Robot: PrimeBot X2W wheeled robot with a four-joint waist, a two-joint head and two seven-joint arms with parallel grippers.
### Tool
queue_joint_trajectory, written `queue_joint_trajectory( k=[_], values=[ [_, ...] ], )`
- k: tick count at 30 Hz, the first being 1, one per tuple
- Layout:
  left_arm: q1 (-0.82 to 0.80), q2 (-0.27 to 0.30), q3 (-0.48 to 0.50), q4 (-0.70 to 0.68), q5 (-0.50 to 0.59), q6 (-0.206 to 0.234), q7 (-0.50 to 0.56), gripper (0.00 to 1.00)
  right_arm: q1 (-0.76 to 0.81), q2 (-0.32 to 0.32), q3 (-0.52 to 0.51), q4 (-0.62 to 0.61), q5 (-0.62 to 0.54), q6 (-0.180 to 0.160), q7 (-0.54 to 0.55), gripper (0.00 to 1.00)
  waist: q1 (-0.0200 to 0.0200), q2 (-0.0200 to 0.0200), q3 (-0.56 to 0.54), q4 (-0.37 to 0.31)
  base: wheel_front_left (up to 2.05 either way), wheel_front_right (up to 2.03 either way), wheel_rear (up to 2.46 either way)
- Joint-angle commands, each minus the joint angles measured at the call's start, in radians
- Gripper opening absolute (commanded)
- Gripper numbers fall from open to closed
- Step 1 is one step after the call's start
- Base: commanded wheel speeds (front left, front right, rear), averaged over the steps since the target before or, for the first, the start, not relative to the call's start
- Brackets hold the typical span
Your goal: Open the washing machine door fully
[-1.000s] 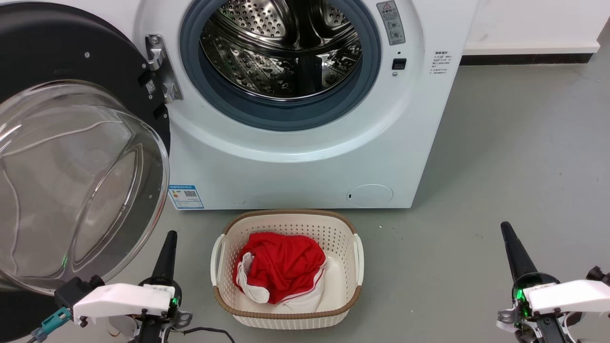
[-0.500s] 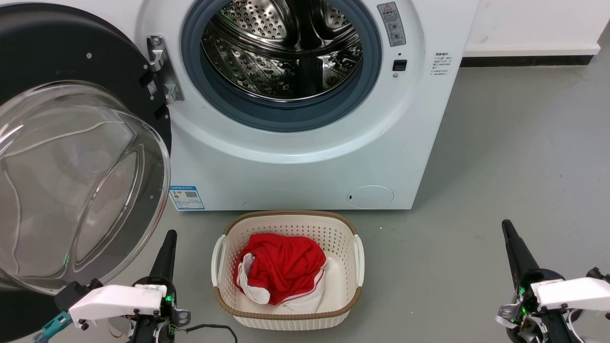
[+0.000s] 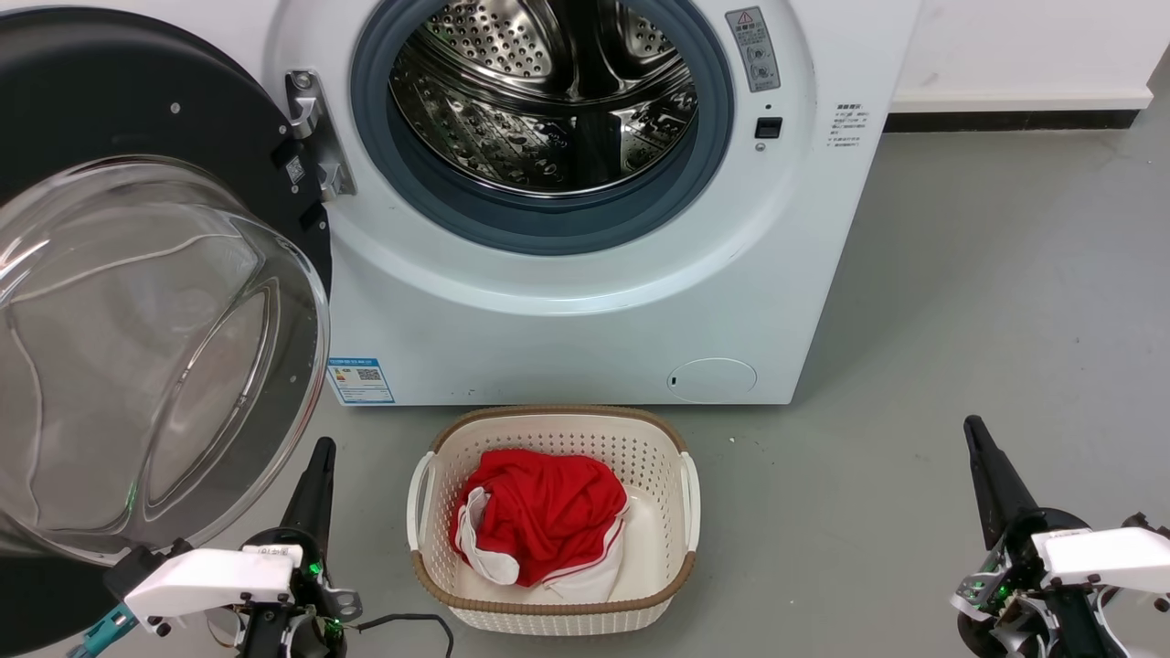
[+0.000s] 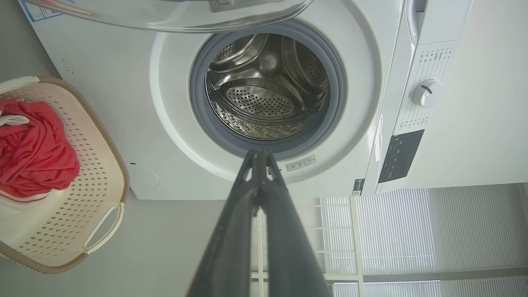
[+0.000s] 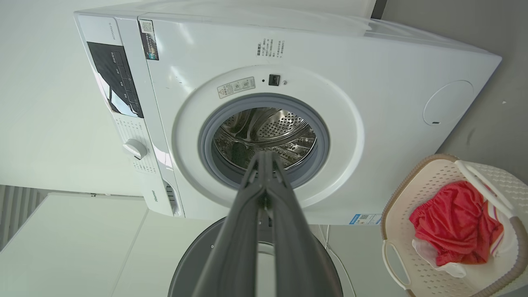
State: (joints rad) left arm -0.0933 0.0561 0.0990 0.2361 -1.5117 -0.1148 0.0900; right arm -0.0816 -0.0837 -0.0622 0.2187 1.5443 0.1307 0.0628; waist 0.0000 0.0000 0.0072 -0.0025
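The washing machine door [image 3: 110, 100], a glossy black ring around a bulging clear glass bowl, stands swung wide open to the left of the drum opening [image 3: 548, 100]. My left gripper [image 3: 324, 448] is shut and empty well above the floor, just below and right of the glass bowl, not touching it. At the lower right my right gripper [image 3: 971, 425] is also shut and empty, far from the door. In the left wrist view the shut left gripper [image 4: 258, 152] points at the drum, with the door's glass [image 4: 185, 14] along the top edge. The right gripper [image 5: 264, 154] is seen shut, pointing at the drum.
A cream laundry basket [image 3: 548, 416] holding a red and white garment [image 3: 539, 512] sits on the grey floor in front of the machine, between my arms. A small round white flap [image 3: 711, 376] is low on the machine's front. Open floor lies to the right.
The whole picture has shifted slightly, so the head camera has moved. Both wrists sit at about the same height in the head view. The door keeps the same open position.
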Motion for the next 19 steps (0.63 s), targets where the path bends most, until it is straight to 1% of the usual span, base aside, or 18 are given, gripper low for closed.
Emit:
queue_joint_trajectory(
  k=[1, 14, 19],
  values=[
    [-0.018, -0.001, 0.004, 0.002, -0.019, -0.007, 0.006, 0.0, -0.016, 0.002, -0.003, 0.004, 0.022, 0.0, 0.006, 0.0, 0.0, 0.0, 0.0, 0.0, 0.0, 0.0, 0.0],
    [-0.02, -0.007, 0.02, 0.011, -0.105, -0.02, 0.03, 0.0, -0.03, 0.005, -0.012, 0.028, 0.108, 0.0, 0.02, 0.0, 0.0, 0.0, -0.004, 0.002, 0.0, 0.0, 0.0],
    [-0.019, -0.007, 0.019, 0.011, -0.101, -0.019, 0.028, 0.0, -0.03, 0.007, -0.014, 0.027, 0.099, 0.0, 0.022, 0.0, 0.0, 0.0, -0.004, 0.002, 0.0, 0.0, 0.0]
  ],
)
